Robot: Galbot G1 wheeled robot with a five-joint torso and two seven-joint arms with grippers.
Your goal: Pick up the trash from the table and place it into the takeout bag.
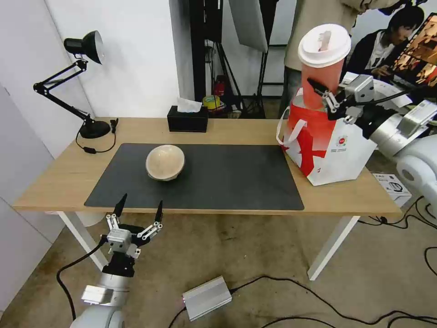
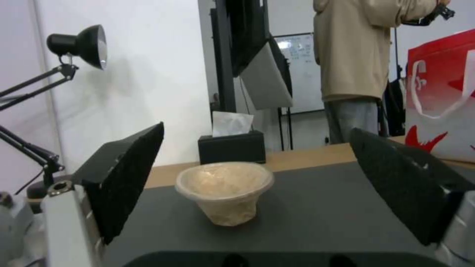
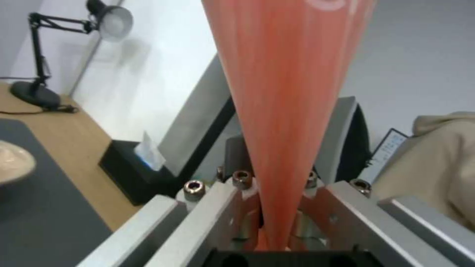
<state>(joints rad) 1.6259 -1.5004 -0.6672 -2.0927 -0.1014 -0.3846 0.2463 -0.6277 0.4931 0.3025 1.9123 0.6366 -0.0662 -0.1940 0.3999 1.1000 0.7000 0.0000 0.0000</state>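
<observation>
My right gripper [image 1: 327, 98] is shut on the lower body of the tall red drink cup [image 1: 323, 68] with its white lid. It holds the cup upright at the open top of the white-and-red takeout bag [image 1: 334, 152] at the table's right end. In the right wrist view the cup [image 3: 287, 92] runs up from between the jaws of the right gripper [image 3: 277, 211]. The beige bowl [image 1: 165, 162] rests on the dark mat [image 1: 227, 182], left of middle. My left gripper [image 1: 141, 205] hangs open in front of the table's front edge [image 1: 59, 200], pointing at the bowl [image 2: 225, 193].
A black tissue box [image 1: 187, 118] stands at the table's back edge and a black desk lamp [image 1: 86, 82] at the back left. People stand and sit behind the bag. A silver box [image 1: 207, 298] and cables lie on the floor.
</observation>
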